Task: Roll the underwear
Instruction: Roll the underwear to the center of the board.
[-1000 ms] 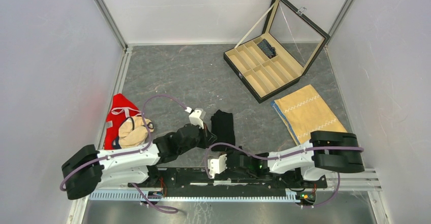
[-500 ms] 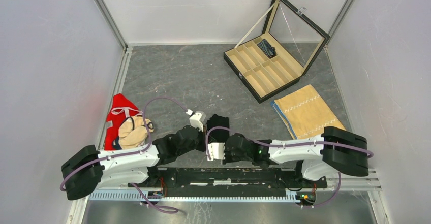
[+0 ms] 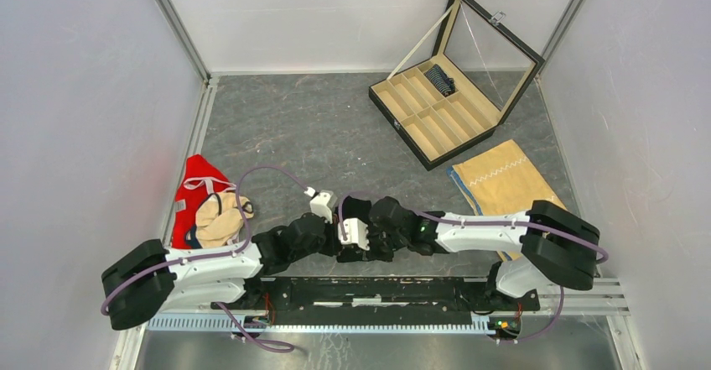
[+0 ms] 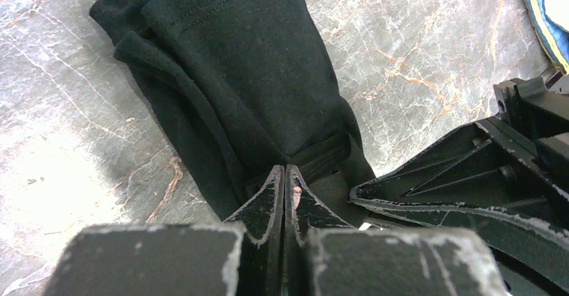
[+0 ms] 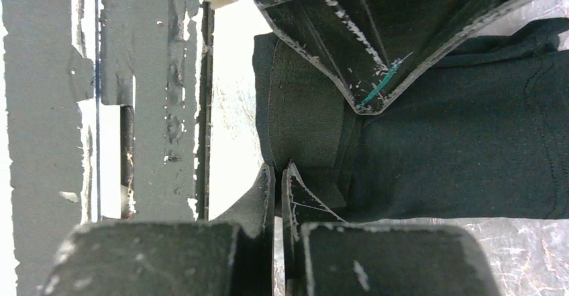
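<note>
Underwear (image 4: 255, 74), the plain black one, is lying on the desk (image 4: 436, 41) close to the near edge. Its long axis is running from near to far, away from both arms. Left gripper (image 4: 285, 175) is pressing its jaws together on the near end, seemingly pinching the fabric. Right gripper (image 5: 278, 175) is doing the same just beside it, jaws narrow on the waistband edge. Both are sitting equally near, so I judge the roll should be going toward the far side. From above, the 2 wrists are covering almost all the cloth, and I cannot tell how deep each pinch is reaching.
</note>
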`<action>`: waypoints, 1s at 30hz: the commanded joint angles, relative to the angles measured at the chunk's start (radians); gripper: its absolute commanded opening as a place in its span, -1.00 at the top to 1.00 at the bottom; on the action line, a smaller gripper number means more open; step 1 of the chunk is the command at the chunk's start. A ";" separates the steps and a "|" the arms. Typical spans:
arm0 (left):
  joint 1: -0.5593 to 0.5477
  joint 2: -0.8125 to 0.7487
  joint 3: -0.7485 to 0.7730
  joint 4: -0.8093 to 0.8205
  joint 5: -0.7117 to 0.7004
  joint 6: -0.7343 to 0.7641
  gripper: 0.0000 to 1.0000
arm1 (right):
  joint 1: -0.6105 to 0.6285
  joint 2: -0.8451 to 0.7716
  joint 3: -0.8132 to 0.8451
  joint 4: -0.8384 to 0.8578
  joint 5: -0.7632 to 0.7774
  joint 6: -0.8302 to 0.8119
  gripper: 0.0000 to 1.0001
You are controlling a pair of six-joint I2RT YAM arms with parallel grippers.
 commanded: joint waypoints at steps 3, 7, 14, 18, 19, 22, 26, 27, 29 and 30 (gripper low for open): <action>0.003 0.000 -0.020 0.045 0.020 0.062 0.96 | -0.091 0.050 0.066 -0.061 -0.221 0.092 1.00; 0.004 -0.018 -0.042 0.050 0.044 0.067 0.96 | -0.198 0.134 0.110 -0.060 -0.412 0.192 1.00; 0.004 -0.043 -0.043 0.053 0.062 0.084 0.96 | -0.274 0.235 0.147 -0.042 -0.533 0.300 1.00; 0.004 -0.109 -0.018 0.016 0.024 0.076 0.96 | -0.303 0.255 0.147 -0.016 -0.565 0.388 1.00; 0.003 -0.136 -0.005 0.002 0.011 0.073 0.96 | -0.309 0.259 0.150 -0.014 -0.570 0.404 1.00; 0.004 -0.209 0.037 -0.049 -0.030 0.087 0.96 | -0.321 0.264 0.151 0.006 -0.579 0.452 1.00; 0.003 -0.263 0.087 -0.120 -0.060 0.119 0.96 | -0.335 0.261 0.143 0.076 -0.586 0.552 1.00; 0.004 -0.268 0.092 -0.134 -0.060 0.126 0.96 | -0.340 0.261 0.140 0.097 -0.587 0.578 1.00; 0.004 -0.269 0.092 -0.140 -0.052 0.133 0.96 | -0.353 0.265 0.138 0.124 -0.590 0.624 1.00; 0.004 -0.268 0.089 -0.140 -0.042 0.135 0.96 | -0.360 0.267 0.134 0.145 -0.591 0.654 1.00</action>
